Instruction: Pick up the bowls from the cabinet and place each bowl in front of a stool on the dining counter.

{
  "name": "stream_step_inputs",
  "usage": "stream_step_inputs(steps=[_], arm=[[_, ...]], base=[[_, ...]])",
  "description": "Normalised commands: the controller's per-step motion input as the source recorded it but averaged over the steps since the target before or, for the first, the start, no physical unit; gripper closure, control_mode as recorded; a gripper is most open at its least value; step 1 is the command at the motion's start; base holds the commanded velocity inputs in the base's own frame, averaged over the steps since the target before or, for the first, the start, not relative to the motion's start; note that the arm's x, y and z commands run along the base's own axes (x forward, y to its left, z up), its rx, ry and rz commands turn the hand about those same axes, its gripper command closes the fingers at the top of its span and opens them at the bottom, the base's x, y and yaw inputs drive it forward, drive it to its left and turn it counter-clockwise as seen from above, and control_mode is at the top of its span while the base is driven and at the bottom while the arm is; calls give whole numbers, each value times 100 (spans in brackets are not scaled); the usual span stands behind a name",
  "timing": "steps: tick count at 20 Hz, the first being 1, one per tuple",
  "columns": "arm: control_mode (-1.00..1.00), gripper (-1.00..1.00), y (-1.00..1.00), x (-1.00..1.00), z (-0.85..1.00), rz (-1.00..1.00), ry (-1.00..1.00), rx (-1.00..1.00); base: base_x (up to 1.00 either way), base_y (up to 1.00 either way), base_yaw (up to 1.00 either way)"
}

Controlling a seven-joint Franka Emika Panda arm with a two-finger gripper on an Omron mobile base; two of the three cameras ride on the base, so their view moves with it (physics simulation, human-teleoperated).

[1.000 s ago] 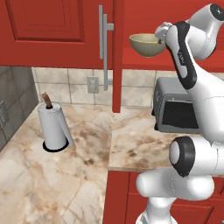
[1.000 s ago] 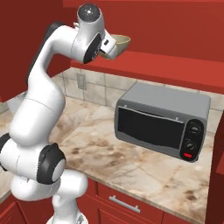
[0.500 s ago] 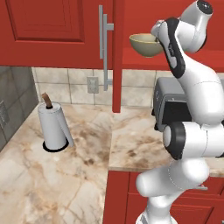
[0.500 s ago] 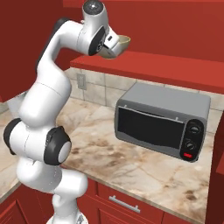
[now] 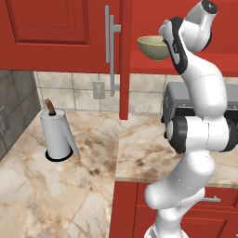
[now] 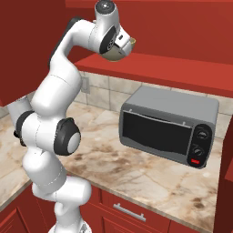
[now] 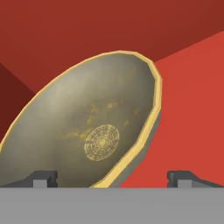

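Olive bowl (image 5: 155, 47) is set on the red shelf (image 6: 182, 68); the end effector (image 7: 111, 177) is spread wide at its rim, nothing grasped.

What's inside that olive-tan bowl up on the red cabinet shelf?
The olive-tan bowl with the yellowish rim holds nothing: the hand view shows a bare grey-olive interior with a round gold pattern at the bottom. Its lowest edge is hidden by the gripper. It sits on the red shelf.

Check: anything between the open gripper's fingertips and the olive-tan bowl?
No. In the hand view, the gripper brackets the olive-tan bowl's yellowish rim with nothing between.
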Motion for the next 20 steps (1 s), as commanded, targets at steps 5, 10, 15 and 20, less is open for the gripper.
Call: stream_step_inputs(steps=[5, 10, 15, 20], arm=[[-100, -100, -13, 53, -2, 0, 4, 0], [-100, -100, -2, 19, -17, 0, 7, 0], [-100, -100, 0, 15, -21, 0, 7, 0], [-100, 100, 0, 20, -22, 0, 3, 0]], base=[[0, 0, 0], [0, 0, 0], [0, 0, 0], [0, 0, 0]])
